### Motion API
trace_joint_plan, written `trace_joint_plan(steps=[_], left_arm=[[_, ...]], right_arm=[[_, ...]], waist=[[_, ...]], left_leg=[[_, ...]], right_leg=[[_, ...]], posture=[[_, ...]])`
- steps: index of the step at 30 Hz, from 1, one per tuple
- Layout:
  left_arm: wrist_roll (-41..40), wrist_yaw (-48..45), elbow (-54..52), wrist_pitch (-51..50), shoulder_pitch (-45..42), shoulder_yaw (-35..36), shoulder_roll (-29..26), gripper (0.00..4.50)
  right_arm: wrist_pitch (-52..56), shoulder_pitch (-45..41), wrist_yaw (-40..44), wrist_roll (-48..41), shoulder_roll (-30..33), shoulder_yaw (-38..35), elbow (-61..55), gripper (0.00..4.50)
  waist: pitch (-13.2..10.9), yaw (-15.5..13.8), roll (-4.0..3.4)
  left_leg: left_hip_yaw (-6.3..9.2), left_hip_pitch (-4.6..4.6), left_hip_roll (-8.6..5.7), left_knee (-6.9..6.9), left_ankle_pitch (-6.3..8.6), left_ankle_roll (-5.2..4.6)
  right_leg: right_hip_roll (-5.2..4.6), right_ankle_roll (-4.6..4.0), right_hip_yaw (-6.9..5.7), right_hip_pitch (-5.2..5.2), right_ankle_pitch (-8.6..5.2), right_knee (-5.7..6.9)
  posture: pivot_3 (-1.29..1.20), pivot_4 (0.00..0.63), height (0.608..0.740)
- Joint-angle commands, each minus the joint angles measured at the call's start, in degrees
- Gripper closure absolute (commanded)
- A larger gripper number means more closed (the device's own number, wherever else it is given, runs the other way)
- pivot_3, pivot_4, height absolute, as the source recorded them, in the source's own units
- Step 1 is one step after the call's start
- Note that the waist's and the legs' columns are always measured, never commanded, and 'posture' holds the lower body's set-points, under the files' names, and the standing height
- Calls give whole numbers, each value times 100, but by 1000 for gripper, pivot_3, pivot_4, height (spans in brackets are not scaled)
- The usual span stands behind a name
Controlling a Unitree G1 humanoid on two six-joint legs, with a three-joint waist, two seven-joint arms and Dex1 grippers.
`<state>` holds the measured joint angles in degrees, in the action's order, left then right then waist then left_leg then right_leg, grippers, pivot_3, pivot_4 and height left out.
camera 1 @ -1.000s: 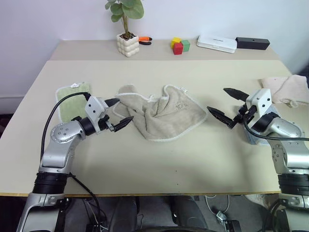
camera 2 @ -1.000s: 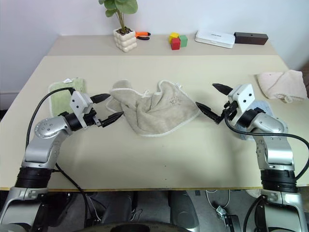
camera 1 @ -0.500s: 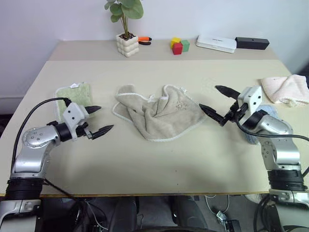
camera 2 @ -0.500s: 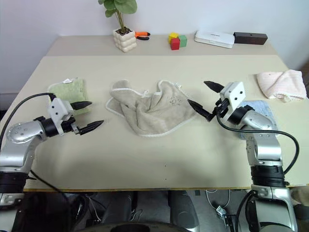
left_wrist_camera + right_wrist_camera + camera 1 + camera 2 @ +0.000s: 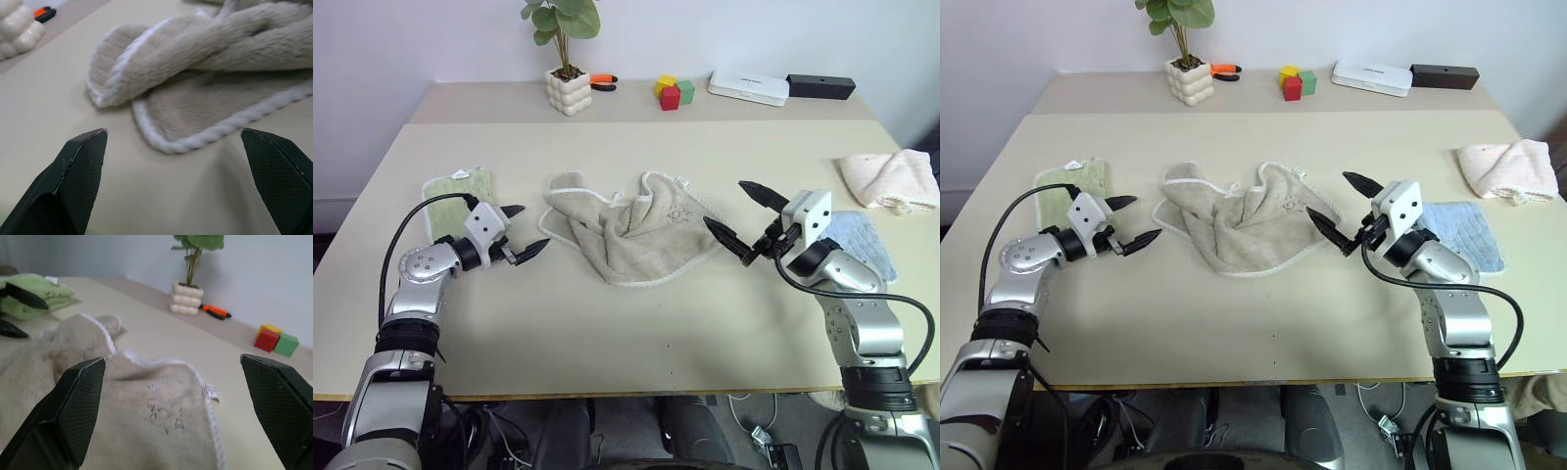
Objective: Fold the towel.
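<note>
The towel lies crumpled near the middle of the table, its white-stitched edge curling around bunched folds and its small embroidered mark facing up toward my right side. My left gripper hangs just off the towel's left edge, fingers spread wide and holding nothing; from my left wrist I see the nearest rounded corner of the cloth lying between my fingertips but apart from them. My right gripper hovers at the towel's right edge, also spread wide and empty, one finger above the other. Behind my left gripper rests a small green cloth. To my right lie a blue cloth and, farther out, a pinkish-cream towel. Along the back stand a potted plant, coloured blocks, a white box and a black box.
</note>
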<state>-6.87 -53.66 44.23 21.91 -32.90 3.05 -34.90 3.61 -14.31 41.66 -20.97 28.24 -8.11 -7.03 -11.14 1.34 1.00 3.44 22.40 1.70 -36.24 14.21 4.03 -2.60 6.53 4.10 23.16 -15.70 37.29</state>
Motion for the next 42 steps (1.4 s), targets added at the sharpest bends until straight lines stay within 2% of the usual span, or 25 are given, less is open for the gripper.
trace_joint_plan(steps=[1, 5, 10, 19, 22, 29, 33, 37, 42], left_arm=[[-103, -172, 411, 65, -360, 63, 106, 39], [-193, -624, 626, -103, -573, 36, 208, 39], [-357, -1145, 372, -861, -629, 30, 188, 39], [134, -1070, 836, -999, -853, -358, 458, 39], [355, -982, 930, -1318, -977, -562, 565, 883], [127, -1159, 661, -1861, -1013, -414, 561, 4371], [-85, -1431, 22, -2366, -752, -325, 333, 4482], [-491, -1644, -1459, -3277, -133, -195, -68, 4482], [-933, -1442, -2976, -4226, 589, 111, -471, 4482]], right_arm=[[-21, -8, -165, -16, -37, -53, -328, 0], [-3, -15, -271, -12, -95, 12, -420, 0], [-78, 36, -355, 27, -137, 36, -442, 0], [-84, 32, -543, 69, -244, 66, -604, 0], [-51, 40, -602, 48, -239, 36, -679, 0], [-36, 156, -649, 60, -163, -51, -695, 0], [-261, 297, -432, 414, 111, 60, -449, 0], [-907, 466, 42, 1194, 843, 278, 209, 0], [-1345, 303, 433, 1383, 1379, 262, 811, 0]], waist=[[0, -21, 0], [0, -29, 0], [0, -7, 0], [2, -52, 2], [4, -54, 1], [10, -15, -5], [10, -7, -5], [9, 57, -6], [7, 110, -8]], left_leg=[[0, 1, -1, -1, 0, 0], [0, 3, -1, -1, 0, 0], [1, 1, 0, 0, 0, 0], [2, 2, -1, -1, 0, 0], [2, 1, -3, -2, 0, 0], [3, -3, -2, 0, 0, 0], [3, -2, -2, 0, 0, 0], [3, -2, -1, 2, 0, 0], [3, -2, 0, 0, 0, 0]], right_leg=[[-1, 0, 0, 0, 0, 0], [-1, 0, -1, 0, 0, 0], [2, 0, -1, 0, 0, 2], [-1, 0, -2, -3, 0, 0], [-2, 1, -2, -5, 0, 1], [-1, 0, -2, -6, 0, 2], [0, 0, -1, -5, 0, 1], [0, 0, -1, -3, 0, 2], [-1, 0, 0, -3, 0, 6]], posture=[[0, 150, 740], [0, 150, 740], [0, 150, 740], [0, 150, 740], [0, 150, 740], [0, 150, 740], [0, 150, 740], [0, 150, 740], [0, 150, 740]])
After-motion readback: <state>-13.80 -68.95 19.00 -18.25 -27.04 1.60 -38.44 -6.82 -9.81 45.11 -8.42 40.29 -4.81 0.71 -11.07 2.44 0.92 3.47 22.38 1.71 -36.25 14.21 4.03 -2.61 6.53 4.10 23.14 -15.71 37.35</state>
